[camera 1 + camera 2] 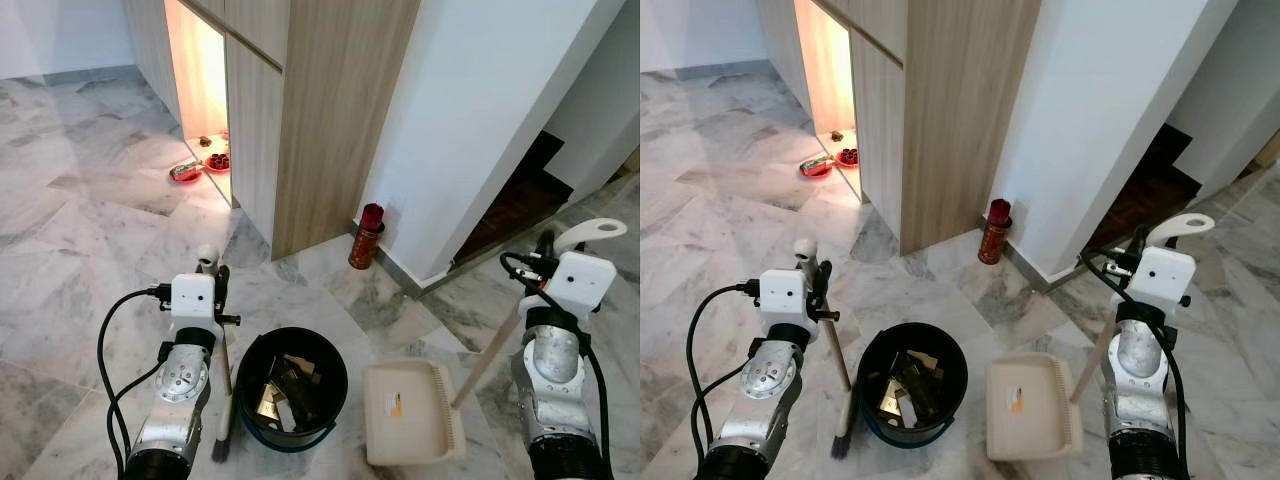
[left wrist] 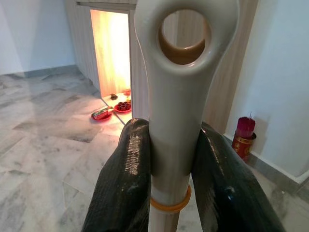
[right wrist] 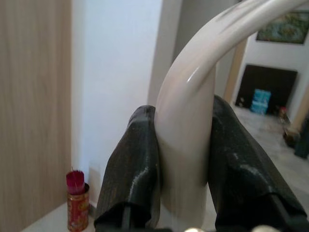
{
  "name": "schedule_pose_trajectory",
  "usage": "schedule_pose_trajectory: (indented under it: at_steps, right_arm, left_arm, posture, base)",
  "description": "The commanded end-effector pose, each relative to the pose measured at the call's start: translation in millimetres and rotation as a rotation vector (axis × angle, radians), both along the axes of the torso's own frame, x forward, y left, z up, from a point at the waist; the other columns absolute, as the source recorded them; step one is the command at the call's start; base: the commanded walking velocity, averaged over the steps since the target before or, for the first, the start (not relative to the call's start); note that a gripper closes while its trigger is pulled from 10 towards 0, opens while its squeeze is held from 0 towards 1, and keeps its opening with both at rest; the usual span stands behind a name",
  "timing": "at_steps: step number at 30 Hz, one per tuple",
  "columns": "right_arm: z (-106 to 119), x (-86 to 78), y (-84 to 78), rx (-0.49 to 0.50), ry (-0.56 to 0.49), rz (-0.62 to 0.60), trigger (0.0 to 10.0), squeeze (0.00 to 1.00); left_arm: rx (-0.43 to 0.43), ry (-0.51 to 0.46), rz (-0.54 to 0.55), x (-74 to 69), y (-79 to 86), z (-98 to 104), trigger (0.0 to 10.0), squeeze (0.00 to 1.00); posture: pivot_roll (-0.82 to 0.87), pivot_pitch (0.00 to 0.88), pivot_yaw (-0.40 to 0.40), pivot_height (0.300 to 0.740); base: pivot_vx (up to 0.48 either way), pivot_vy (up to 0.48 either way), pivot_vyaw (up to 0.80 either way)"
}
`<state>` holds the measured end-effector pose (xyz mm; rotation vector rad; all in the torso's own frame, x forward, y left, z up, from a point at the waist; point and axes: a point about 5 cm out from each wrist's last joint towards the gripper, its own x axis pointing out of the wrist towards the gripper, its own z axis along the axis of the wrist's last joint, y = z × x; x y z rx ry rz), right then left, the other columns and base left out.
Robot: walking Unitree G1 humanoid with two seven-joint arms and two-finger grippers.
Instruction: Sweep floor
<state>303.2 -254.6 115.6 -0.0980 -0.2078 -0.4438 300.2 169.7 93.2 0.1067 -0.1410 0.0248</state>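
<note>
— What am I seeing from the head camera?

— My left hand (image 2: 169, 174) is clamped on the cream handle top of a short broom (image 1: 222, 400), both black fingers (image 2: 128, 179) pressed flat against it just under the hanging hole. The broom's wooden stick runs down from the hand to dark bristles resting on the marble floor (image 1: 80, 230), just beside a black bucket (image 1: 292, 385) holding scraps.

— And the other side?

— My right hand (image 3: 183, 169) grips the curved cream handle of the dustpan (image 1: 410, 410), fingers closed tight on either side of it. The pan's stick slants down and inward from that hand; the cream tray sits on the floor between the bucket and my right arm, touching neither that I can tell.

— Anything ahead?

— Beyond both hands, a red joss-stick tin (image 1: 366, 236) stands at the foot of a white wall, next to a wooden cabinet (image 1: 320, 110). Farther off past my left hand, red dishes (image 1: 200, 167) lie by a lit alcove.
</note>
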Motion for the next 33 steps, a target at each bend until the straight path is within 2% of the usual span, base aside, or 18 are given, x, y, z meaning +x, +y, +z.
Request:
schedule_pose_trajectory:
  at_steps: [1, 8, 17, 24, 33]
  right_arm:
    - [0.2, -3.1, -8.1, 0.025, -0.024, -0.035, 10.0, 0.0]
    - [-23.2, -8.4, 4.7, 0.079, 0.015, -0.04, 10.0, 0.0]
    - [-38.2, -15.8, 10.6, 0.096, 0.048, -0.041, 10.0, 0.0]
    - [-36.5, -13.0, 10.3, 0.083, 0.038, -0.033, 10.0, 0.0]
    - [-31.2, -6.3, 21.1, 0.097, 0.009, 0.005, 10.0, 0.0]
  left_arm:
    - [-0.002, -0.064, -0.022, 0.5, -3.9, 11.3, 10.0, 0.0]
    - [0.028, -0.051, -0.043, 1.8, 5.7, 13.5, 10.0, 0.0]
    - [0.04, -0.043, -0.079, 5.1, 1.9, 15.2, 10.0, 0.0]
    - [0.029, -0.039, -0.082, 6.0, 0.5, 14.2, 10.0, 0.0]
    - [0.025, -0.05, -0.072, 4.1, 4.0, 16.3, 10.0, 0.0]
  posture:
    - [0.24, 0.019, -0.156, 0.74]
    - [0.25, 0.0, -0.105, 0.74]
    - [0.24, 0.0, -0.079, 0.74]
    - [0.26, 0.0, -0.083, 0.74]
    - [0.26, 0.01, -0.081, 0.74]
  base:
    - [0.0, 0.0, 0.0]
    - [0.0, 0.0, 0.0]
    - [0.0, 0.0, 0.0]
    - [0.0, 0.0, 0.0]
    - [0.0, 0.0, 0.0]
